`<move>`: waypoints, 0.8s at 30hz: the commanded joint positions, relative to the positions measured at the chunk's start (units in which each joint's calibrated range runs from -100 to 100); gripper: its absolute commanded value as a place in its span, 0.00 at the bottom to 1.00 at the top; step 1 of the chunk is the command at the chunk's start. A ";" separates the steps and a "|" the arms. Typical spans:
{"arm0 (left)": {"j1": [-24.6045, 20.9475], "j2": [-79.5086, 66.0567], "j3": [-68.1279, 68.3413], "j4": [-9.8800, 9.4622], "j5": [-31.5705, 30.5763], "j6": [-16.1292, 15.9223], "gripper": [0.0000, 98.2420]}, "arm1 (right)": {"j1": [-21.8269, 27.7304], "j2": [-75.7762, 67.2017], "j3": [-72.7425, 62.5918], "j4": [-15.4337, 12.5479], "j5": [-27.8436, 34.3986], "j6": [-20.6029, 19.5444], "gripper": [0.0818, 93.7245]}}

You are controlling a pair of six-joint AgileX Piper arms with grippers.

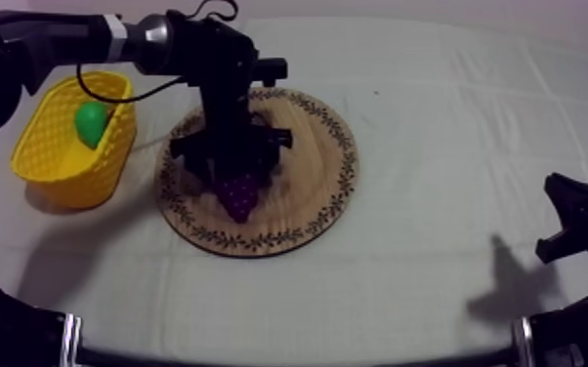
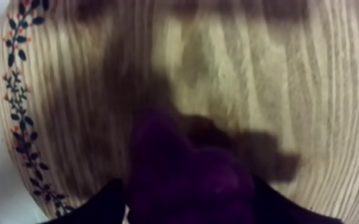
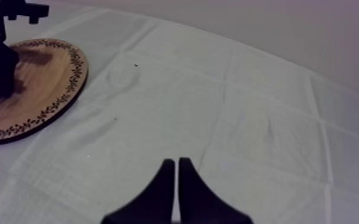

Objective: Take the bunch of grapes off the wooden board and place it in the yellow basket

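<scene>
My left gripper (image 1: 236, 179) is closing around the one purple bunch of grapes (image 1: 240, 198) over the one round patterned-rim wooden board (image 1: 322, 185) — one yellow basket (image 1: 56, 168) alongside is holding one green pear (image 1: 91, 124); my right gripper (image 3: 176, 162) is lying pressed together.

The grapes (image 1: 240, 195) are purple, the basket (image 1: 60, 164) yellow, the board (image 1: 313, 190) tan with a leaf-patterned rim.

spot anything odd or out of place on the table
Nothing stands out. The left gripper is closing on the bunch of grapes on the wooden board, and a pear lies in the upright yellow basket.
</scene>
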 commanded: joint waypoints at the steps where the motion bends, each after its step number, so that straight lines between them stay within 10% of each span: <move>1: -0.14 0.06 -0.09 -0.07 0.07 -0.07 0.64 | 0.02 -0.01 -0.03 0.01 -0.04 0.01 0.00; 24: -2.57 -17.78 6.75 -4.51 -0.56 -4.14 0.52 | 0.02 -0.01 -0.03 0.01 -0.04 0.01 0.00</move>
